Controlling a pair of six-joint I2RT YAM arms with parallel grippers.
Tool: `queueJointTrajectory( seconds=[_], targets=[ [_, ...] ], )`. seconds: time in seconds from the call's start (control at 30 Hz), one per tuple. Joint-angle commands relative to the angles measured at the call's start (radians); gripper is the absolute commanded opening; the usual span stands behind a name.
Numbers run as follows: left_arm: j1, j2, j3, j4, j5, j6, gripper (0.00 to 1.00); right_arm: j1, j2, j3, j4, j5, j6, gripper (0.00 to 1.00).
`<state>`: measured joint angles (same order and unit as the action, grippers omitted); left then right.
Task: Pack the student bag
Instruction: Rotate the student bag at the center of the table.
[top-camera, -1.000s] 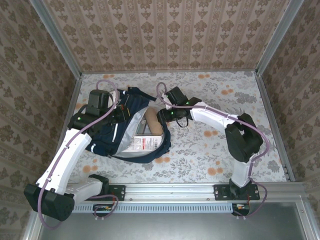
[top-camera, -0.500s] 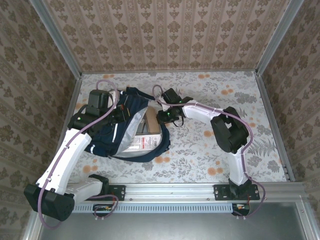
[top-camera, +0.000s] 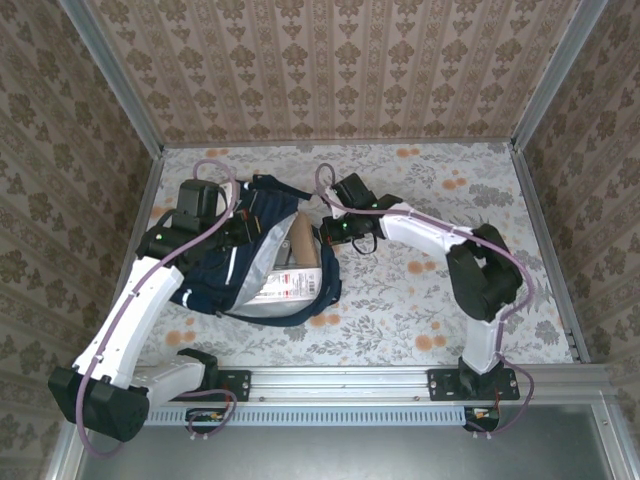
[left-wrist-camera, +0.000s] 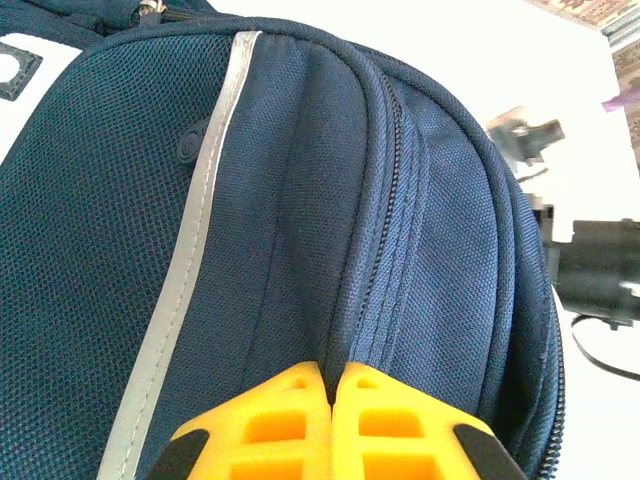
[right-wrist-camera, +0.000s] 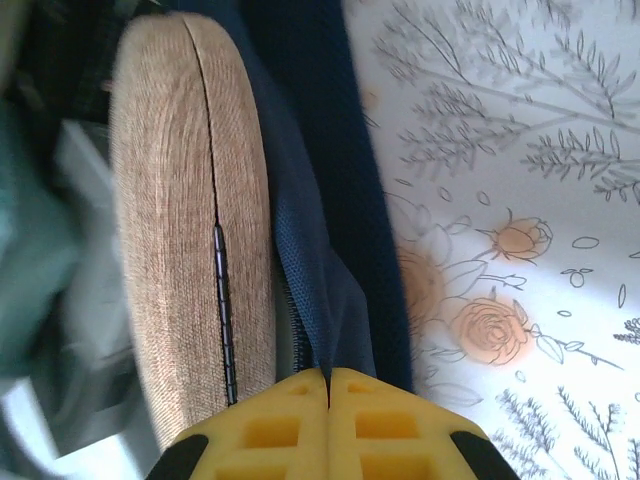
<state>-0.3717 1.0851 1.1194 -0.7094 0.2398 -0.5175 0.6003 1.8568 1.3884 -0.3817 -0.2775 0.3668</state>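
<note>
bag: on desk, left of centre, mouth open rightward | left tool: clamped on top fabric fold | right tool: clamped on mouth rim, beside tan pouch | handling: soft, floppy, likely sags; grip seams or rim, not flat panels

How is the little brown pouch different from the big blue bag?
The pouch is tan and woven; the student bag is navy with a pale stripe. The pouch is far smaller and sits in the student bag's opening. The pouch is zipped shut; the student bag lies open. Both are fabric with zips.
</note>
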Motion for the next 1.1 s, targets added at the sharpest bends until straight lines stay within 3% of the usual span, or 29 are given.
queueJointTrajectory(
  seconds=[0.0,0.33,0.47,0.6,0.7,0.87,1.07],
  targets=[
    [0.001,0.026,0.022,0.075,0.025,0.043,0.0,-0.007,-0.152,-0.022,-0.033,0.034,0.006,0.0],
    [0.004,0.21,0.163,0.154,0.09,0.119,0.0,-0.014,-0.394,-0.209,-0.069,0.174,0.063,0.0],
    [0.004,0.25,0.242,0.179,0.141,0.141,0.0,-0.017,-0.404,-0.327,-0.084,0.256,0.111,0.0],
    [0.002,0.202,0.224,0.216,0.139,0.142,0.0,-0.024,-0.367,-0.365,-0.108,0.382,0.147,0.0],
    [0.001,0.169,0.171,0.208,0.14,0.14,0.0,-0.044,-0.358,-0.353,-0.096,0.4,0.137,0.0],
    [-0.003,0.097,0.049,0.261,0.167,0.117,0.0,-0.092,-0.344,-0.335,-0.032,0.292,0.108,0.3],
    [-0.012,0.088,0.015,0.268,0.182,0.113,0.0,-0.104,-0.22,-0.226,-0.056,0.269,0.084,0.29]
  ],
)
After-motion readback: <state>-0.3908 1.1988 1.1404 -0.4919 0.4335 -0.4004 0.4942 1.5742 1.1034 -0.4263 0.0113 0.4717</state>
